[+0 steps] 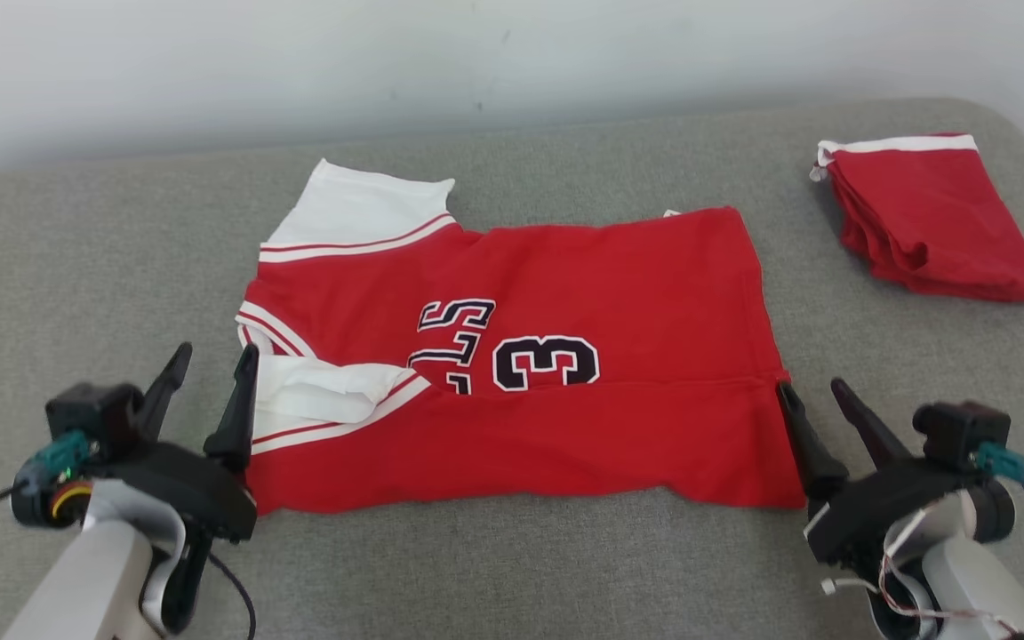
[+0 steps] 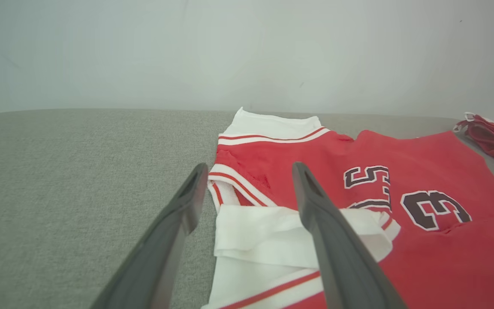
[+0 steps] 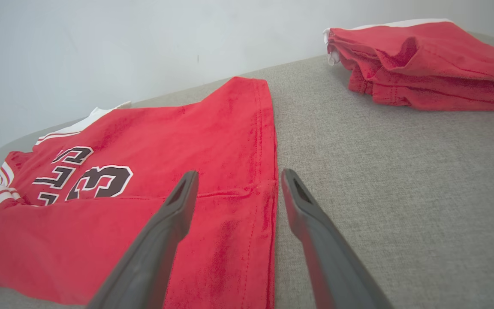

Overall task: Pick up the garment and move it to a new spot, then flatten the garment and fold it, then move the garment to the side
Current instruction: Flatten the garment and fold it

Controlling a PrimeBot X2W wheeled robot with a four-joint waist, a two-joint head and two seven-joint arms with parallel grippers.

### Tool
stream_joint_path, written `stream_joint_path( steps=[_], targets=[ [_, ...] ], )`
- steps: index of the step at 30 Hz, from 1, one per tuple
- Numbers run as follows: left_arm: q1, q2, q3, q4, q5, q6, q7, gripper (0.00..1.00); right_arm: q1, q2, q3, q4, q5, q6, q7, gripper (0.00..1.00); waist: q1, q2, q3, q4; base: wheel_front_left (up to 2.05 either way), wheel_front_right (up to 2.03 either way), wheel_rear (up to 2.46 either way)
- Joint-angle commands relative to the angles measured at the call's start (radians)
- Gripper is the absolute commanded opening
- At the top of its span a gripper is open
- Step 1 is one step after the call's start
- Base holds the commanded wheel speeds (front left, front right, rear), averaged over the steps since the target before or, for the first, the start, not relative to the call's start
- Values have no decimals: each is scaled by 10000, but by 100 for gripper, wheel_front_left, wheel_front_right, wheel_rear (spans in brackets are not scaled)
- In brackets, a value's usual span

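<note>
Your red jersey (image 1: 565, 267) lies spread out in the middle of the grey counter (image 1: 512, 569). It lies sideways to you, with its white sleeves on your left and its bottom hem on your right. The far sleeve (image 1: 361, 209) lies flat and points away from you. The near sleeve (image 1: 325, 396) is folded in on top of the red cloth. The edge nearest you is folded over too, and that fold covers the low part of the dark letters and touches the big number 3 (image 1: 548, 363). Your left gripper (image 1: 215, 356) sits at the sleeve end of the jersey. Its two fingers are spread wide with nothing between them. In the left wrist view one finger is over the white sleeve and the other is over bare grey counter. Your right gripper (image 1: 810, 391) sits at the hem end, right where the fold line meets the hem. It is spread wide as well and grips nothing, with one finger over the red cloth and one over the counter. The fingertips do not touch the cloth. Far off at the right back corner lies a second red garment (image 1: 930, 222), folded into a neat pile, well apart from the jersey. A pale wall (image 1: 476, 62) stands behind the counter.
</note>
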Motion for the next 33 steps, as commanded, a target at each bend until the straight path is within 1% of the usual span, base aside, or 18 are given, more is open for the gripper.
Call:
stream_joint_path(
  steps=[1, 4, 6, 10, 14, 20, 26, 29, 30, 31, 32, 33],
  targets=[
    [359, -39, 110, -56, -123, 56, -122, 100, 297, -53, 3, 4, -64, -28, -87, 100, -1, -1, -250, 118, 0, 0, 0],
    [918, -67, 257, -354, -109, 169, -243, 100, 663, -102, -124, 55, -52, -28, -205, 100, -1, -1, -440, 200, 0, 0, 0],
    [1409, -189, 305, -566, -104, 271, -285, 100, 967, -90, -330, 115, -7, -28, -317, 100, -1, -1, -562, 288, 0, 0, 0],
    [2236, -262, 290, -883, 121, 463, -312, 100, 1489, 84, -656, 173, -3, -28, -416, 100, -1, -1, -650, 393, 0, 0, 0],
    [2667, -318, 305, -849, 190, 462, -328, 100, 1609, 222, -733, 126, -192, -28, -464, 100, -1, -1, -506, 389, 0, 0, 0],
    [2662, -436, 424, -586, 252, 422, -327, 100, 1438, 469, -776, 250, -442, -28, -412, 100, -1, -1, -340, 343, 0, 0, 0],
    [2277, -628, 484, 123, 387, 440, -329, 100, 1040, 672, -628, 752, -829, -28, -369, 100, -1, -1, -69, 243, 0, 0, 0],
    [2089, -703, 456, 506, 397, 335, -330, 100, 842, 841, -480, 1062, -888, -28, -280, 100, -1, -1, 26, 218, 0, 0, 0],
    [2044, -734, 404, 647, 409, 316, -330, 100, 783, 896, -435, 1162, -877, -28, -223, 95, -1, -1, 40, 210, 0, 0, 0],
    [1982, -811, 374, 782, 382, 272, -321, 100, 720, 927, -398, 1274, -885, -28, -191, 43, -1, -1, 49, 209, 0, 0, 0],
    [1941, -859, 333, 942, 349, 235, -283, 49, 671, 935, -332, 1381, -940, -28, -186, 0, -1, -1, 56, 210, 0, 0, 0],
    [1908, -874, 315, 1076, 315, 216, -280, 0, 651, 958, -299, 1480, -958, -28, -219, 0, -1, -1, 58, 214, 0, 0, 0]
  ],
)
